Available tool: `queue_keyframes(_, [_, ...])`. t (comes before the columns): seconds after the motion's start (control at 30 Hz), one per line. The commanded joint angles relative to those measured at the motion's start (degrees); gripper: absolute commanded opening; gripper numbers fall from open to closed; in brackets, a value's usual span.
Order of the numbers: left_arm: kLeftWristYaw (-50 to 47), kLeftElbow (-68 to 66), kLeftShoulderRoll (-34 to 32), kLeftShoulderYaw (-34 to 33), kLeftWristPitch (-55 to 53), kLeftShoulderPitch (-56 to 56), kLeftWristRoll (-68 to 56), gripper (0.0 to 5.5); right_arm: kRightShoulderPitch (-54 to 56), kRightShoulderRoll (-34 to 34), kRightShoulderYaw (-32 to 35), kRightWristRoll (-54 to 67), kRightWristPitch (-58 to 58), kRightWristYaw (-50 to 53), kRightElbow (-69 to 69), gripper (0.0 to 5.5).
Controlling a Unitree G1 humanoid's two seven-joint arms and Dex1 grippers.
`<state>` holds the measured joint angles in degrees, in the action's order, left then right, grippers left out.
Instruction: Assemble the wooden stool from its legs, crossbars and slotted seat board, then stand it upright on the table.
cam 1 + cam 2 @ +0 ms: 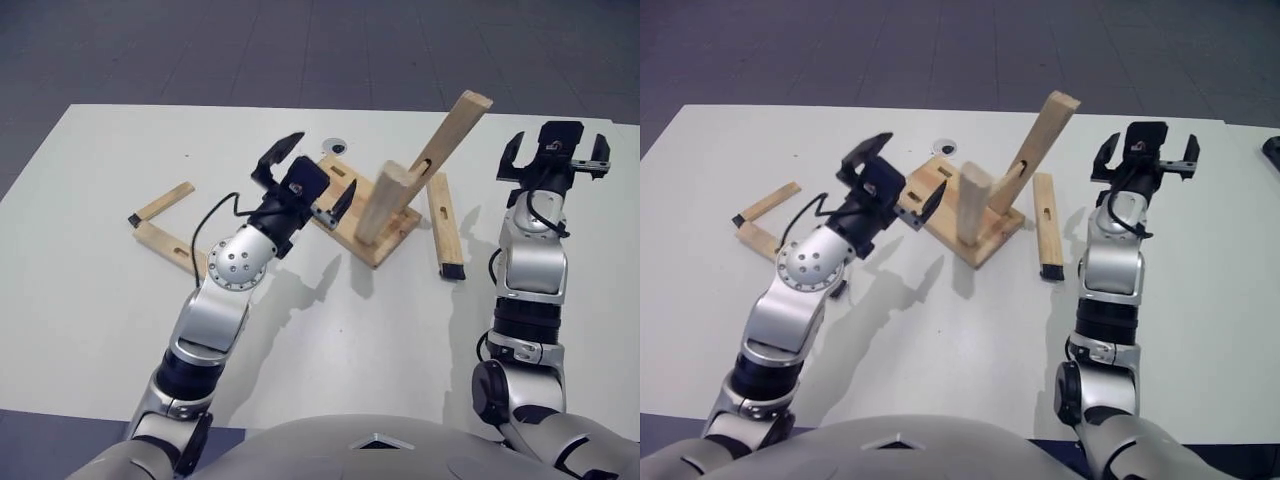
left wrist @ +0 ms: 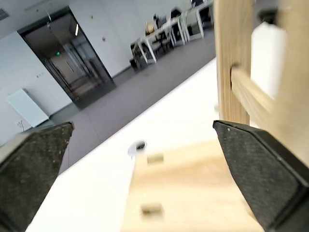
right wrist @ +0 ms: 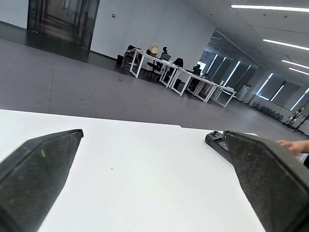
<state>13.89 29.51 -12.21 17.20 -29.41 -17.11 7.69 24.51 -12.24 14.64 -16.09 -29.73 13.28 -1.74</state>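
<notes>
Wood parts are spread over the white table [image 1: 100, 330]. The seat board [image 1: 392, 243] lies flat near the middle, and I see two legs plugged into it. The near leg [image 1: 385, 203] stands roughly upright, while the far leg [image 1: 455, 135] tilts away to the right. A crossbar [image 2: 251, 94] joins them. A loose leg [image 1: 443, 225] lies flat just right of the board, its black-capped end towards me. Well off to the left, two more pieces [image 1: 168, 247] lie joined at one end in an L (I cannot tell how firmly).

My left gripper [image 1: 324, 162] hovers over the board's left end with its fingers spread wide, gripping nothing. In its wrist view both dark pads [image 2: 256, 169] frame the board and the legs beyond. My right gripper [image 1: 558, 145] hangs over bare table on the right, well apart from the board and beyond the loose leg, also released and empty. A round grommet [image 1: 336, 146] sits in the tabletop just behind the board.
</notes>
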Motion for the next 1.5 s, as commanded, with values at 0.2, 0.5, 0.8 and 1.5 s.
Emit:
queue_keyframes(0.2, [-18.4, -5.8, 4.4, -20.4, 3.6, -8.3, 2.8, 5.36, 0.0, -1.3, 5.0, 25.2, 4.0, -19.2, -15.9, 5.40])
queue_keyframes(0.5, [-25.2, -11.6, 2.2, -32.7, 5.1, -7.4, 1.6, 5.36, -8.8, -13.2, 14.7, 77.9, -13.8, -39.7, -35.2, 5.40])
queue_keyframes(0.8, [-25.5, -11.0, 3.8, -28.5, 6.0, -3.3, 4.1, 5.36, -18.4, -34.2, 6.0, 75.4, -17.5, -58.5, -36.7, 5.40])
queue_keyframes(1.5, [-30.4, -13.8, 6.8, -30.0, 7.4, -6.8, 2.2, 5.40, 4.7, -11.1, -15.4, 45.8, 5.7, -43.8, -16.2, 5.35])
